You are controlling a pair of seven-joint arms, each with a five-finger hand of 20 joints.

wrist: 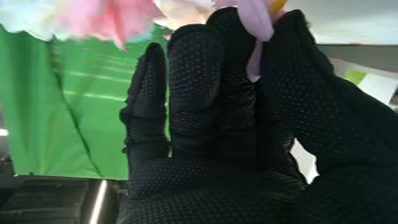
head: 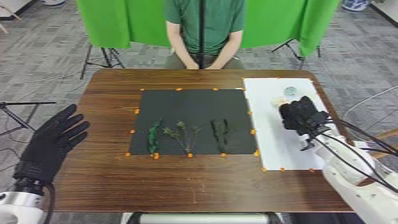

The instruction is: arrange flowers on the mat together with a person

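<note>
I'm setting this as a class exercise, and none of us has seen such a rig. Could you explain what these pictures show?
This is a robot with two white arms, each ending in a black-gloved hand. The head view looks forward and down over a brown table. The left hand is open at the side; the right hand is over a white mat, beside a cream flower. Three bits of greenery lie on a dark mat. The right wrist view looks along the right glove, with pink petals beyond. A lilac petal is against the glove; whether it is gripped, I cannot tell.
</note>
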